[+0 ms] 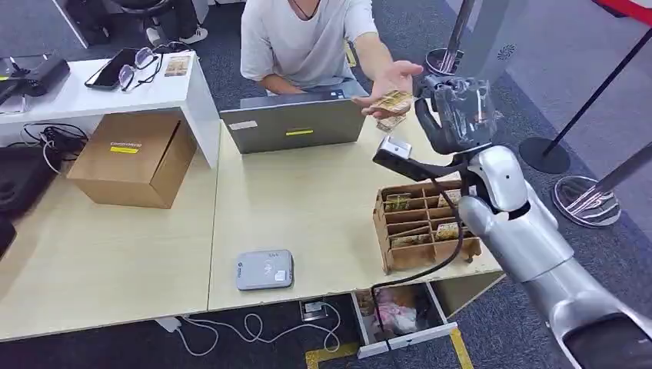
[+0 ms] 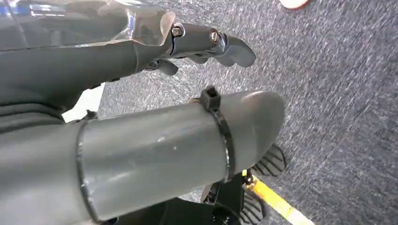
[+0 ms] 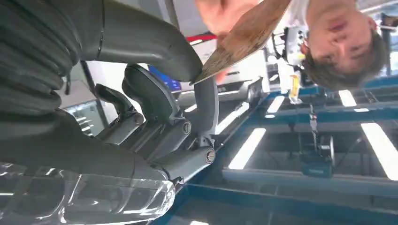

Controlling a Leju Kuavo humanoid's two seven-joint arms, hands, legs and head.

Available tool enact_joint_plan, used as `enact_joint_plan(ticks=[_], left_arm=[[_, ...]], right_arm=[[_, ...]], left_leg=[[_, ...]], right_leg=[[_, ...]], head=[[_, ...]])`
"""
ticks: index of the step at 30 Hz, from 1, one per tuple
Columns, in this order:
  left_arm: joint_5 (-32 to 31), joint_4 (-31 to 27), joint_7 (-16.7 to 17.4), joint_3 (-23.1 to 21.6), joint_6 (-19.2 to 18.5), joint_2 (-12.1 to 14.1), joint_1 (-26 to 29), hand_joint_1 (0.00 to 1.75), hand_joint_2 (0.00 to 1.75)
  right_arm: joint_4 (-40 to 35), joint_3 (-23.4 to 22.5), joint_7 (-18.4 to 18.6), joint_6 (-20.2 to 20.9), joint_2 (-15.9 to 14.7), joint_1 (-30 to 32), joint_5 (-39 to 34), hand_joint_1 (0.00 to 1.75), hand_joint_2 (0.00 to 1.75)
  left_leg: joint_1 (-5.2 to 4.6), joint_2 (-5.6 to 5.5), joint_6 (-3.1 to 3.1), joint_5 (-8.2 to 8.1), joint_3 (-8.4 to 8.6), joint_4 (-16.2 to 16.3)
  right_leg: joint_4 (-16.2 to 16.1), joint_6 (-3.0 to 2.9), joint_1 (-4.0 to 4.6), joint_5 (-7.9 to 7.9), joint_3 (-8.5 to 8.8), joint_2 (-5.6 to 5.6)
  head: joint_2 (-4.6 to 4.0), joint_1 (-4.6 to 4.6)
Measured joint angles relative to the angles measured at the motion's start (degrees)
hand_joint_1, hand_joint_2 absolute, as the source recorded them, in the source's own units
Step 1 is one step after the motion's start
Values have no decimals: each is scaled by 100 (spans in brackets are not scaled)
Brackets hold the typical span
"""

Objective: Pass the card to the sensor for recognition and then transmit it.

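A: What's hard to see here?

B: Mostly the right hand (image 1: 454, 108). From the head view it is raised at the far side of the bench (image 1: 323, 207), wrapped in clear film, and its fingers (image 3: 206, 101) face away. The right wrist view helps: the card (image 3: 244, 37) sits with one corner pinched between the thick thumb and a dark finger, so that hand grips the card.

A: And the other end of the card?

B: It rests on the person's hand (image 1: 392, 81), held palm up just beyond the fingers. In the wrist view that hand is cut off by the picture's edge.

A: The left hand?

B: The left hand (image 2: 206, 44) hangs over grey carpet, its fingers loosely curled, nothing in them. The thumb hides much of the palm.

A: Counts?

B: One card in the grip. One grey sensor (image 1: 264, 269) lying on the bench, well short of the fingers. One wooden card rack (image 1: 423, 223) below the right hand, its cards too small to count. One laptop (image 1: 296, 123), one cardboard box (image 1: 134, 157).
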Motion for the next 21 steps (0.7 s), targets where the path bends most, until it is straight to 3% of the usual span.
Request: enact_joint_plan(ticks=[11,12,13,14,21], left_arm=[[-13,0,28,0,133,-52,-107,0,0],[-13,0,33,0,144,-52,-108,0,0],[-13,0,44,0,159,-52,-108,0,0],[-13,0,77,0,184,-55,-112,0,0],[90,0,240,0,332,-92,-152,0,0]], right_arm=[[666,-70,13,-7,343,-105,111,175,175],[693,-70,13,-7,352,-111,111,168,175],[729,-70,2,-7,369,-122,111,56,175],[758,-70,-9,-7,380,-135,109,0,175],[1038,-63,-168,-81,579,-297,68,0,175]], left_leg=[[1,1,0,0,0,0],[1,1,0,0,0,0],[1,1,0,0,0,0],[1,0,0,0,0,0],[0,2,-3,2,1,0]], right_leg=[[0,0,0,0,-1,1],[0,0,0,0,-1,0],[0,0,0,0,-1,0],[0,0,0,0,-1,0],[0,0,0,0,-1,2]], head=[[0,2],[0,2],[0,2],[0,2],[0,2]])
